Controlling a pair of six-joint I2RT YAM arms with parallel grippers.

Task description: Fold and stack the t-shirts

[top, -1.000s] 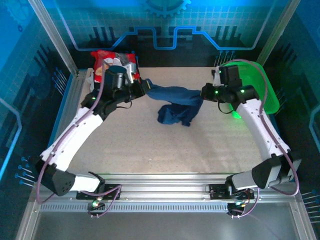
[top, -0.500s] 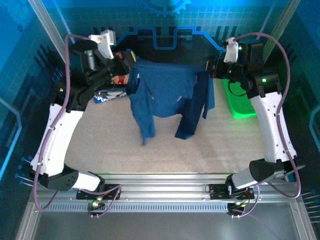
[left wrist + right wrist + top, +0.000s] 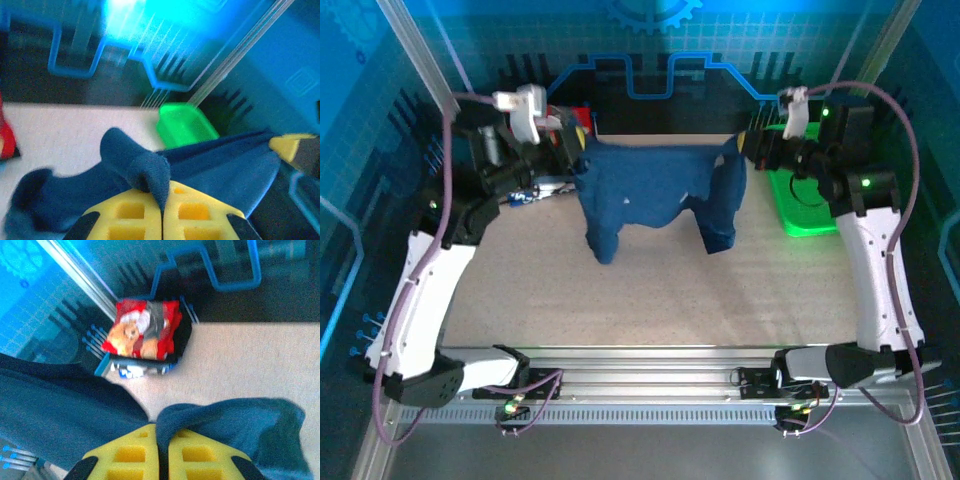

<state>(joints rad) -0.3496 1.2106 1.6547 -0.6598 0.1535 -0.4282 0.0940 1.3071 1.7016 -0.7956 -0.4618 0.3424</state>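
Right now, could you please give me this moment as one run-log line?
left gripper: shut on navy t-shirt | right gripper: shut on navy t-shirt | shirt: stretched between them, lower part hanging

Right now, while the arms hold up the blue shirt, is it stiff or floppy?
Probably floppy: the blue shirt sags between its held corners and its ends hang down. Likely light, since small pinches by the left fingers and right fingers carry it. Released, it would probably crumple.

Green basket [image 3: 802, 215]; speckled table [image 3: 650, 295]
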